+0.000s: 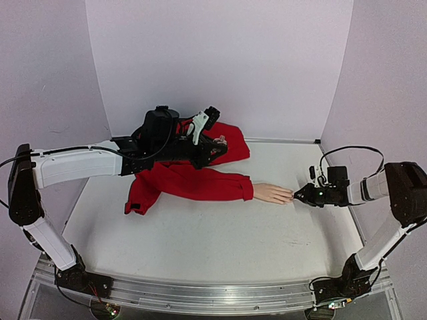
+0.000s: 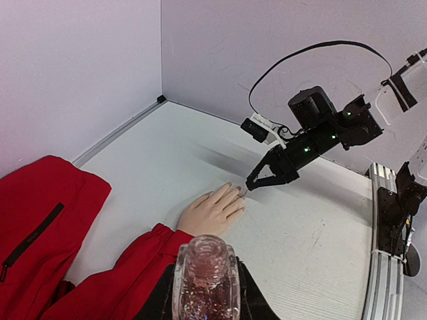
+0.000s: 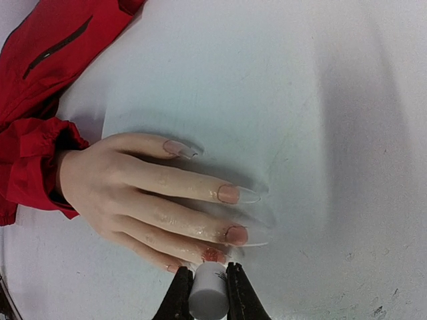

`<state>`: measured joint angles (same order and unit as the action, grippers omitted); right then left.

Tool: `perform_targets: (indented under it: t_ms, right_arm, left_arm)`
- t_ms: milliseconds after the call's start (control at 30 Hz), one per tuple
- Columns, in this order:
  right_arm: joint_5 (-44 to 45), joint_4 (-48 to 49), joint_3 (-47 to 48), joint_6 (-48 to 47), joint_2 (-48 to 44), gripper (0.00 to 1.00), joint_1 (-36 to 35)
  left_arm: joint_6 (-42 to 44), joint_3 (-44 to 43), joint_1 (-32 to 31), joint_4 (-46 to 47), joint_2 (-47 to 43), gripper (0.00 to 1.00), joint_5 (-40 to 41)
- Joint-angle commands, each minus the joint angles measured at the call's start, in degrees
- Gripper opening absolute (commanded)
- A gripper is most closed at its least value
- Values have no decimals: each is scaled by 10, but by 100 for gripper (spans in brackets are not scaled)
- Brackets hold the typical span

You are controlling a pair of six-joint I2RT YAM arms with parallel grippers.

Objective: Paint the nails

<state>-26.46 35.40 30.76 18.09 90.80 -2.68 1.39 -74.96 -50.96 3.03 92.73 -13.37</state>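
Note:
The pale mannequin hand lies flat on the table, fingers pointing right, out of a red sleeve. In the right wrist view its nails show pink. The ring finger nail carries a redder patch. My right gripper is shut on the white brush cap, right at the ring and little fingertips; the brush itself is hidden. It also shows in the top view and the left wrist view. My left gripper is shut on an open glitter polish bottle, held behind the sleeve.
The rest of the red jacket is piled at the back, under my left arm. Pale walls close the back and both sides. A metal rail runs along the near edge.

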Motion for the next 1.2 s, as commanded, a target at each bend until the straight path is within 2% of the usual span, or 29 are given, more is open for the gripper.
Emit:
perform_targets:
  t_ms: [0,1167]
  right_arm:
    - [12,-13,10,-4,-18,0,-4]
    - [46,-37,13,5,-19,0,-4]
  left_arm:
    - [-4,-24,-1,30,-10,0,-5]
    - [-1,-19,-1,31,-14,0,-5]
